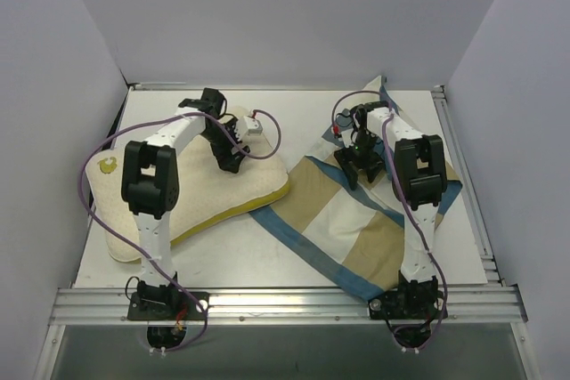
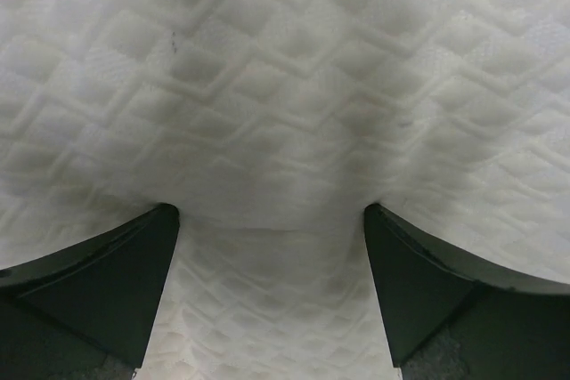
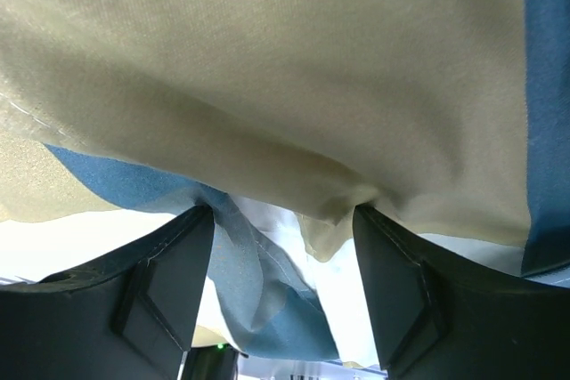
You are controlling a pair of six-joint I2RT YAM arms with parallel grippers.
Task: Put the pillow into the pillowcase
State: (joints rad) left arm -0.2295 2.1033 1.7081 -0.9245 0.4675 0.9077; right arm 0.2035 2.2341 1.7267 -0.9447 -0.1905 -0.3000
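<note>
The cream pillow (image 1: pixel 200 206) with yellow piping and a small yellow emblem lies on the left of the table. My left gripper (image 1: pixel 228 160) is pressed down on its far right part. In the left wrist view the fingers stand wide apart on the bumpy knit (image 2: pixel 285 86), so that gripper (image 2: pixel 269 211) is open. The blue, tan and white checked pillowcase (image 1: pixel 347 220) lies spread on the right, its near-left edge beside the pillow. My right gripper (image 1: pixel 356 171) sits on its far part, open (image 3: pixel 283 213), with tan cloth (image 3: pixel 312 68) and loose blue folds between the fingers.
White walls close in the table at the back and both sides. A metal rail (image 1: pixel 285 304) runs along the near edge with both arm bases on it. A metal frame strip (image 1: pixel 465 175) runs down the right side. Purple cables loop off both arms.
</note>
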